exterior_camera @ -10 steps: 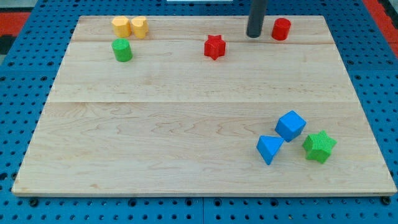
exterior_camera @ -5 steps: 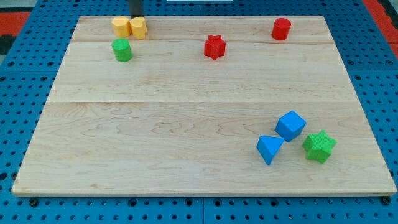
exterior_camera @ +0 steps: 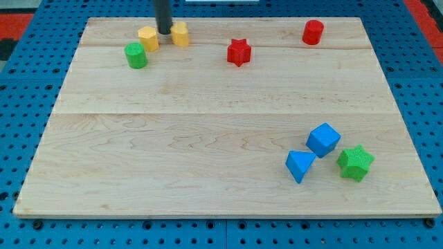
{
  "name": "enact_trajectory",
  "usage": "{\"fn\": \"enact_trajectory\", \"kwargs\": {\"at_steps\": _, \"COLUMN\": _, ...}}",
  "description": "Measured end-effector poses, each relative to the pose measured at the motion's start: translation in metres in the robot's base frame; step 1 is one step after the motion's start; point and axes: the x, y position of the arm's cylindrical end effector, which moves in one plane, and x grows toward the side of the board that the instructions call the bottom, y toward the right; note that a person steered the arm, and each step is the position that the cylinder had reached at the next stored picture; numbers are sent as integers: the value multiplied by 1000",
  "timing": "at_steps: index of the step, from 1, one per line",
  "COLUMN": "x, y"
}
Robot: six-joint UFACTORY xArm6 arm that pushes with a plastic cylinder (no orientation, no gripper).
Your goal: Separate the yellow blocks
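Two yellow blocks sit near the view's top left of the wooden board. The left yellow block lies just above and right of a green cylinder. The right yellow block lies apart from it. My tip stands in the gap between the two yellow blocks, close to both.
A red star block lies right of the yellow blocks. A red cylinder sits at the view's top right. A blue cube, a blue triangular block and a green star block cluster at the lower right.
My tip came from the view's top right to the yellow blocks and pushed in between them. The two touching yellow blocks have spread apart, the right one shifting right, the left one down-right.
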Motion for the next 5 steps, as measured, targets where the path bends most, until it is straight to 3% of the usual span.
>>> {"fn": "enact_trajectory", "kwargs": {"at_steps": 1, "x": -24, "y": 4}}
{"fn": "enact_trajectory", "kwargs": {"at_steps": 2, "x": 3, "y": 41}}
{"fn": "enact_trajectory", "kwargs": {"at_steps": 3, "x": 87, "y": 70}}
{"fn": "enact_trajectory", "kwargs": {"at_steps": 5, "x": 8, "y": 93}}
